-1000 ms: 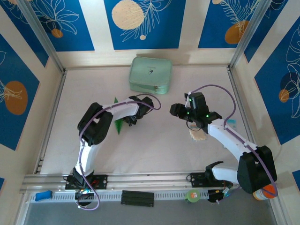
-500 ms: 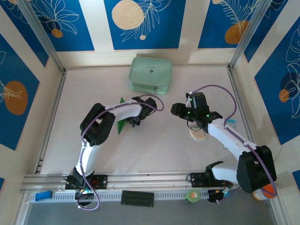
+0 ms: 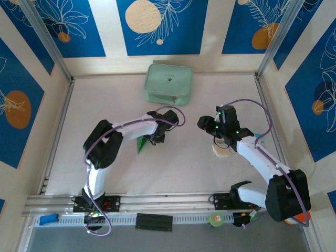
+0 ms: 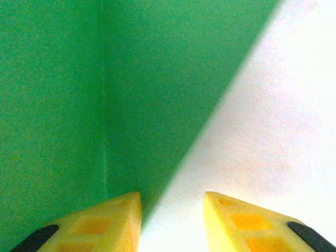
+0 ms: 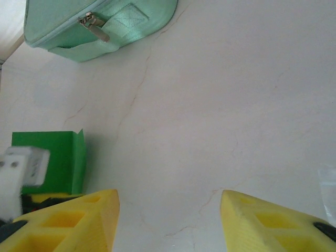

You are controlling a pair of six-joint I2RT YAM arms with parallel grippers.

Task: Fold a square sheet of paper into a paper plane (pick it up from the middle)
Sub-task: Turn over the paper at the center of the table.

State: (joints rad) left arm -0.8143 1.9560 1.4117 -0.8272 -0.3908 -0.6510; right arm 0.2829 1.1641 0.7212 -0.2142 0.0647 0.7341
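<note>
Your worktop (image 3: 184,168) carries the mint pouch (image 3: 168,83) at its far side, well apart from the job. Your left arm (image 3: 131,126) reaches inward, and its jaws stand parted just over the paper (image 3: 142,143), gripping nothing. Your right arm (image 3: 252,152) holds its jaws spread and empty, right of centre. The paper lies on the worktop just left of centre, partly folded, with one crease (image 4: 104,131) running away from the left jaws. Treat it as featherlight, limp and slippery; it will likely slide or buckle if pushed. Pinch through the layered middle beside the crease, not at a loose edge.
</note>
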